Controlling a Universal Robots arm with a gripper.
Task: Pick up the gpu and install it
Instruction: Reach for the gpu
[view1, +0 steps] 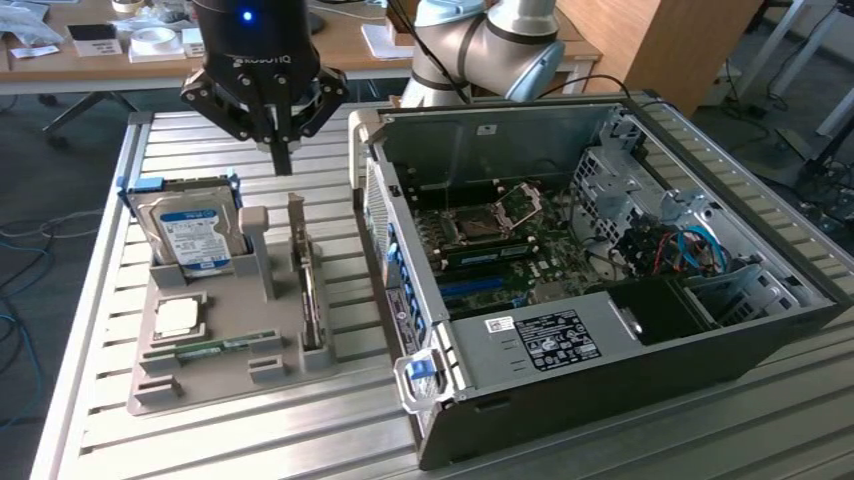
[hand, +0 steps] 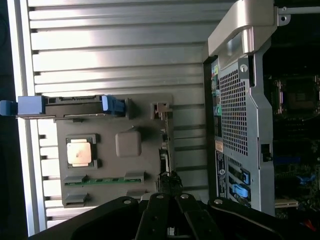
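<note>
Grey tray (view1: 200, 395) (hand: 107, 125): lies on the slatted metal desk (view1: 200, 445) (hand: 115, 55), just beside the open computer case (view1: 601, 400) (hand: 235, 115).
Gpu (view1: 311, 300) (hand: 166, 145): stands on its long edge in a slot of the tray, on the side nearest the case. It is seen as a thin dark strip in both views, and nothing is touching it.
Gripper (view1: 280, 163) (hand: 170, 182): hangs above the tray, clear of everything on it. In the wrist view its tip sits in line with the gpu's thin edge.
Fingers: pressed together to one narrow tip, with nothing between them.
Hard drive (view1: 194, 235) (hand: 75, 102): silver with a blue label, standing upright in blue brackets at the tray's far end in the exterior view.
Processor chip (view1: 178, 318) (hand: 79, 152): lies flat in a square pocket of the tray.
RAM stick (view1: 220, 347) (hand: 102, 180): small, narrow and green, lying in a slot beside the chip.
Case interior: the side panel is off, showing the green motherboard (view1: 507, 250) with an empty processor socket and blue cables towards the exterior view's right.
</note>
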